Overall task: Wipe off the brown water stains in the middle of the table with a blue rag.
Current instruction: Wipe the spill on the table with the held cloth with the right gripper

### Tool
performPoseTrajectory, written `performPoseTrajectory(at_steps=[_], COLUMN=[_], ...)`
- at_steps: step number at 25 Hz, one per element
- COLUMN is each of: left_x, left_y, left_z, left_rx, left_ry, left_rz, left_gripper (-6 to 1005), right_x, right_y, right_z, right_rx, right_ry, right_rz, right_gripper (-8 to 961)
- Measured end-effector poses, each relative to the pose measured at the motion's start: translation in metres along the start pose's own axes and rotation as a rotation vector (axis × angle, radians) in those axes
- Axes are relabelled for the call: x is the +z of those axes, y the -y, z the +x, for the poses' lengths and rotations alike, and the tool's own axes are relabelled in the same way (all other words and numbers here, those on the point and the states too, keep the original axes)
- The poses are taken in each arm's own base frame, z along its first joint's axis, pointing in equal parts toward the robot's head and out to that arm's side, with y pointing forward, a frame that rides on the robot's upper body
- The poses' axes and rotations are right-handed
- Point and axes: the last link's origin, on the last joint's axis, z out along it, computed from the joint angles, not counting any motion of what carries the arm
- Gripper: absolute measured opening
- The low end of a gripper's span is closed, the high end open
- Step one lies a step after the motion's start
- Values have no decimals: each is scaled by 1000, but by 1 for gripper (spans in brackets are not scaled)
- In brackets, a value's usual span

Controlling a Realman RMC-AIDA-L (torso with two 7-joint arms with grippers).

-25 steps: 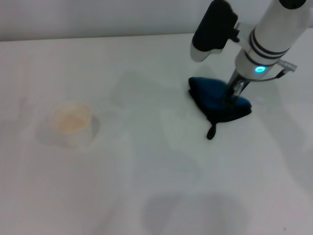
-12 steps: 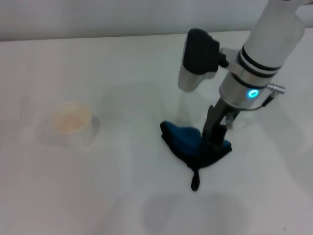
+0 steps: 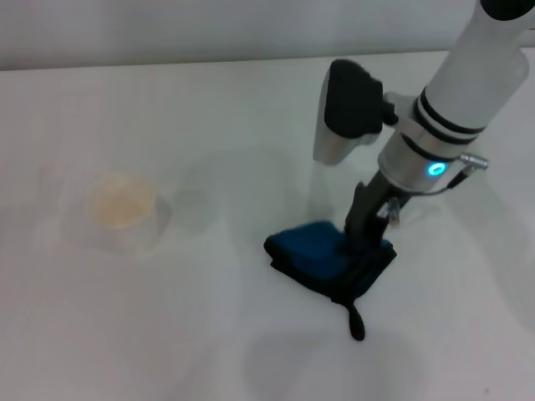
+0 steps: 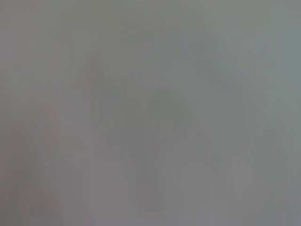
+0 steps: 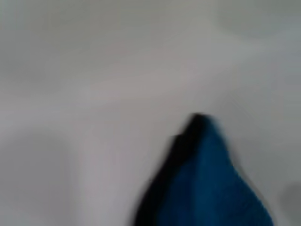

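Since the earlier frames, the blue rag point(image 3: 324, 255) had been dragged from the far right part of the desk point(image 3: 209, 334) toward its middle and nearer to the robot, and in the last half second it was shifted only slightly, with its black loop tail now pointing toward the near edge. The rag was lying crumpled on the white desk, and the right gripper point(image 3: 364, 236) was pressed down onto its right part from above; the dark fingers were closed on the cloth, so the rag was held by it. The right arm was reached in from the upper right, with a lit blue ring seen on its wrist. In the right wrist view only a corner of the blue rag point(image 5: 207, 183) with its black edging was seen against the desk. A white paper cup point(image 3: 123, 210) with a beige inside was standing well apart from the rag, on the left side of the desk. The brown water stains could not be made out on the desk. The left gripper was not seen in any view, and the left wrist view showed only a plain grey surface.
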Motion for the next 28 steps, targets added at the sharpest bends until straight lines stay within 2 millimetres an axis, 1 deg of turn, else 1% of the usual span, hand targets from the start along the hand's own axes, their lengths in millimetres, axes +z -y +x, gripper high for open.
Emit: performPoseTrajectory(at_steps=[5, 8, 16, 21, 28], left_x=[0, 0, -1, 1, 2], left_y=[-1, -1, -1, -3, -4], left_z=[0, 0, 0, 0, 0], left_rx=[1, 2, 2, 2, 3], left_ry=[2, 2, 0, -1, 1], left_rz=[-8, -8, -8, -15, -23], left_gripper=[872, 872, 872, 872, 871], right_x=[-2, -6, -14, -14, -19], right_y=[25, 38, 57, 67, 75], right_z=[0, 5, 13, 28, 55], right_rx=[73, 120, 218, 293, 434], right_ry=[28, 34, 26, 4, 42], right_rz=[161, 239, 363, 451, 473], right_gripper=[92, 91, 91, 92, 92])
